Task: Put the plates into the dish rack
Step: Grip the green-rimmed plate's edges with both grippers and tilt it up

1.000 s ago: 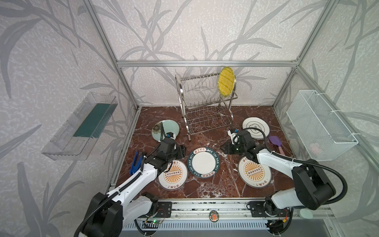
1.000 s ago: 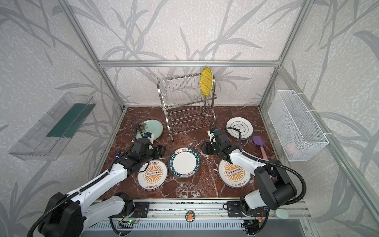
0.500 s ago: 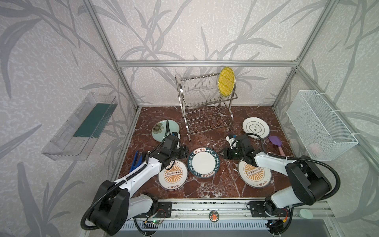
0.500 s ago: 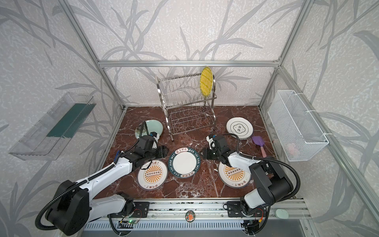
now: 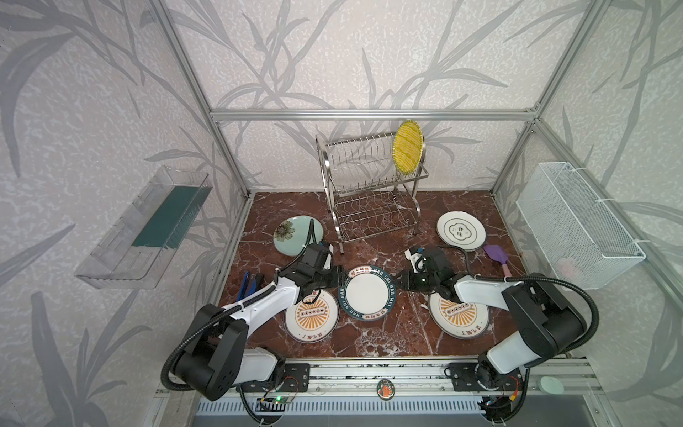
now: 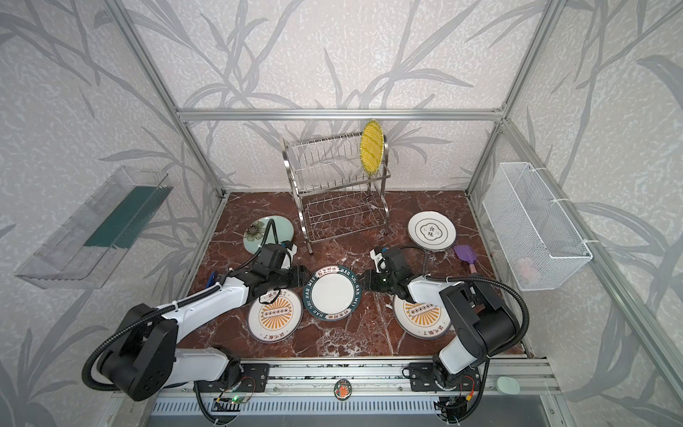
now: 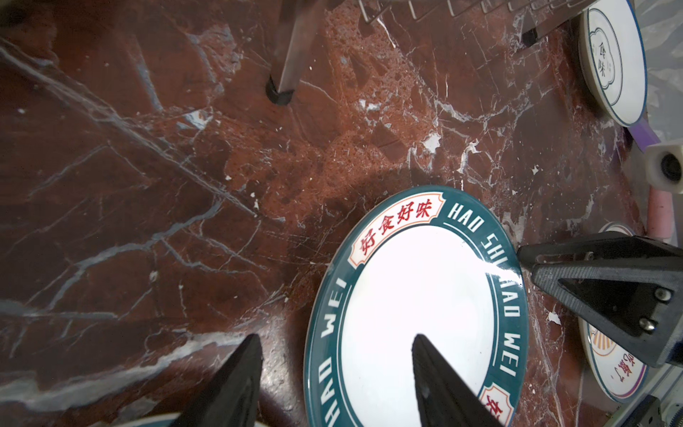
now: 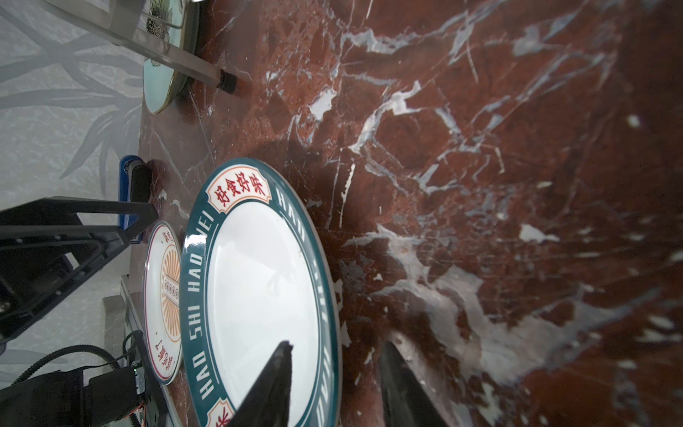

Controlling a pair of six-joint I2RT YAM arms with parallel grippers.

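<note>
A green-rimmed white plate (image 5: 367, 292) (image 6: 331, 292) lies flat on the marble floor, mid-front. My left gripper (image 5: 338, 278) (image 7: 334, 369) is open and straddles the plate's left rim, one finger over the plate (image 7: 414, 288) and one over the floor. My right gripper (image 5: 401, 281) (image 8: 336, 380) is open across the opposite rim of the same plate (image 8: 266, 281). A yellow plate (image 5: 407, 151) stands upright in the dish rack (image 5: 369, 188) at the back. Flat on the floor lie two orange sunburst plates (image 5: 311, 319) (image 5: 459, 314), a celadon plate (image 5: 292, 233) and a dark-outlined white plate (image 5: 461, 231).
A purple spatula (image 5: 497, 255) lies by the outlined plate. A blue tool (image 5: 248, 283) sits at the left floor edge. A white mesh basket (image 5: 576, 229) hangs on the right wall and a clear tray (image 5: 148, 225) on the left wall.
Both grippers have moved inward and down to opposite rims of the green-rimmed plate. The right jaws have narrowed. The plates have not moved.
</note>
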